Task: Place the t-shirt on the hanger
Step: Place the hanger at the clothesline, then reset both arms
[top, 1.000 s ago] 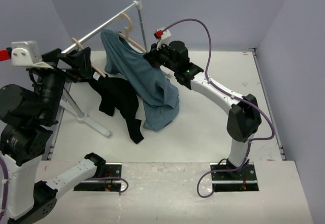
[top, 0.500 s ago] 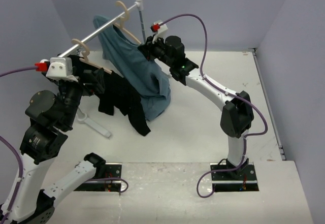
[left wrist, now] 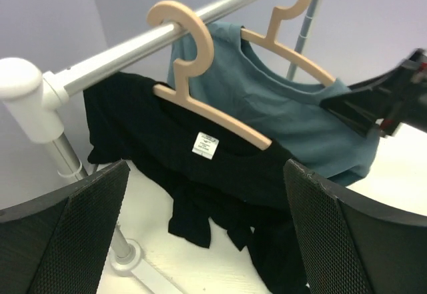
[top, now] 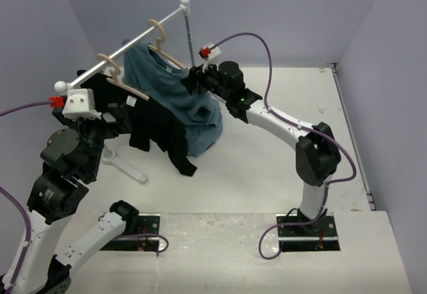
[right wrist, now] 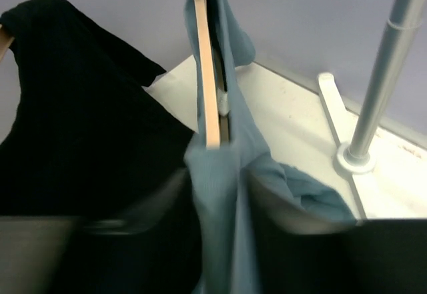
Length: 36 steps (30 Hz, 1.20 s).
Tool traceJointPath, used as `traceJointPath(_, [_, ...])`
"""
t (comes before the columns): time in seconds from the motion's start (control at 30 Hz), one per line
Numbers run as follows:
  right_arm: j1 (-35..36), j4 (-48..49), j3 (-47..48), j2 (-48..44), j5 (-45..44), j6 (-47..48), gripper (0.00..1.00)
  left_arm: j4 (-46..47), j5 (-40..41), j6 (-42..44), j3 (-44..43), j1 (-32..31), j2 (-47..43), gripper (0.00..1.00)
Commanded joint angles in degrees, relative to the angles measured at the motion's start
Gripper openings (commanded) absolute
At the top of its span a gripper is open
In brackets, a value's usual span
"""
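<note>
Left fingers (left wrist: 87, 234) are spread wide and empty, facing the rail (left wrist: 127, 47). Right fingers (right wrist: 133, 241) are a blur, straddling a fold of the t-shirt (right wrist: 213, 194); pinching or not, can't tell. The t-shirt hangs on the hanger (left wrist: 293, 57), hooked over the rail, just beside the black garment (left wrist: 173, 147) on a second hanger (left wrist: 220, 121).

White table (top: 267, 174), clothes rack (top: 123, 164) standing on it, arm bases (top: 303, 233) bolted at near edge.
</note>
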<state>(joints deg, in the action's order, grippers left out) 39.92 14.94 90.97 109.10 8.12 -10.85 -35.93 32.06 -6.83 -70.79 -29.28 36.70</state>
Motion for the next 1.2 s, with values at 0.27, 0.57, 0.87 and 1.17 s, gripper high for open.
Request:
traceJointPath(0.27, [0.09, -21.64, -9.61, -31.09, -24.01, -2.67, 0.99, 2.09, 2.87, -4.93, 19.13, 0.19, -12.45, 1.00])
traceJointPath(0.57, [0.07, -43.44, -27.35, -65.45, -44.79, -10.08, 0.99, 6.01, 6.26, -6.26, 28.14, 0.27, -18.42, 1.00])
traceJointPath(0.87, [0.07, -57.29, -37.36, -87.45, -48.52, -11.82, 0.99, 5.02, 7.36, -8.02, 28.52, 0.19, -19.97, 1.00])
traceJointPath(1.17, [0.07, -61.43, -37.62, -91.64, -51.91, -12.31, 0.99, 6.00, 4.45, -6.48, 29.65, 0.19, -21.39, 1.00])
